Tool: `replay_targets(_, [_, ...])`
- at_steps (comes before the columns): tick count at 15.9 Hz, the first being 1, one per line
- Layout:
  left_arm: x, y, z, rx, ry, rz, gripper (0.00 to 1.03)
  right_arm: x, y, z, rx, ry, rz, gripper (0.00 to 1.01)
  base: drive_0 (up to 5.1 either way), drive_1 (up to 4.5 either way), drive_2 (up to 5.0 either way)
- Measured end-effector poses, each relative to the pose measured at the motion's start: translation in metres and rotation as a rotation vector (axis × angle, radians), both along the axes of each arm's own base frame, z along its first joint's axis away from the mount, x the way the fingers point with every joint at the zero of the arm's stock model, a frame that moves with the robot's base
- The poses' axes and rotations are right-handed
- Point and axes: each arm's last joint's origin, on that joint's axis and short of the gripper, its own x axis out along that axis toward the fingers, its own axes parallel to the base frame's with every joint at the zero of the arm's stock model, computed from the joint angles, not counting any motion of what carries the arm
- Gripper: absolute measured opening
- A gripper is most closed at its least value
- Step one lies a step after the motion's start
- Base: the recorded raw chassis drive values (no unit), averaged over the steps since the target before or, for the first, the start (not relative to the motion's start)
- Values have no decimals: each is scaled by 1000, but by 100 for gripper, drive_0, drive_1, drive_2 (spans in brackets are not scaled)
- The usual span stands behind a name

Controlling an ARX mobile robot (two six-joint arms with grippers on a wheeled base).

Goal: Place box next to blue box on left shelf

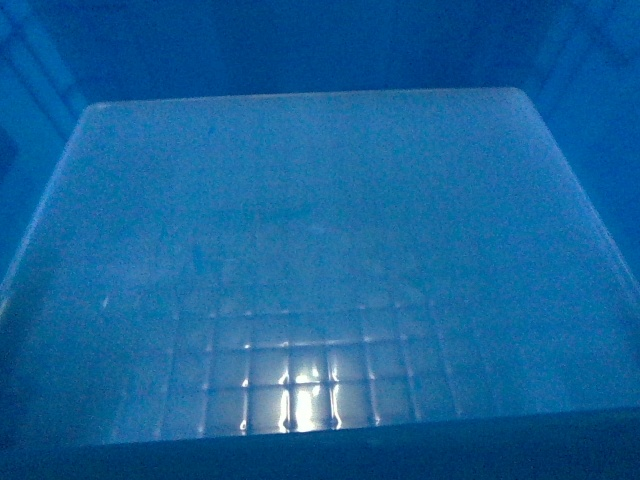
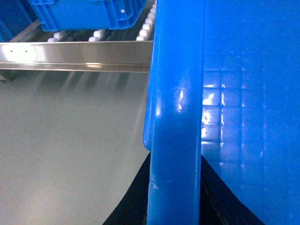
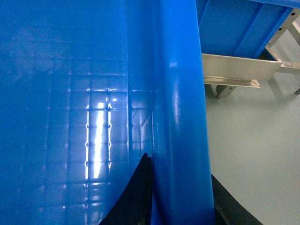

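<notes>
The box (image 1: 320, 250), a large bright-blue crate, is held up close and fills the head view, its grid-patterned floor catching a glare. My left gripper (image 2: 176, 180) is shut on the box's thick left rim (image 2: 176, 117), one black finger (image 2: 136, 197) on each side of it. My right gripper (image 3: 180, 187) is shut on the right rim (image 3: 180, 108) in the same way. Beyond the left rim, another blue box (image 2: 89, 14) rests on white rollers on a shelf behind a metal rail (image 2: 75, 56). Neither gripper shows in the head view.
Bare grey floor (image 2: 70, 140) lies below the shelf rail in the left wrist view. In the right wrist view, a further blue box (image 3: 234, 28) sits above a metal shelf frame (image 3: 234, 68), with grey floor (image 3: 253, 150) under it.
</notes>
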Motion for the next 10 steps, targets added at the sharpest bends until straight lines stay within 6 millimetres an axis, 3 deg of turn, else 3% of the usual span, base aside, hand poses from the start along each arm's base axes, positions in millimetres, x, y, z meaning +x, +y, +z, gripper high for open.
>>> replay_targets(1, [0,0,0,0,0,0,14,0,0,0,0,0,0,17,0,0,0])
replay_targets(10, [0,0,0,-1,-2,1,14,0,0,0,1,-2,0,17,7,434,-420])
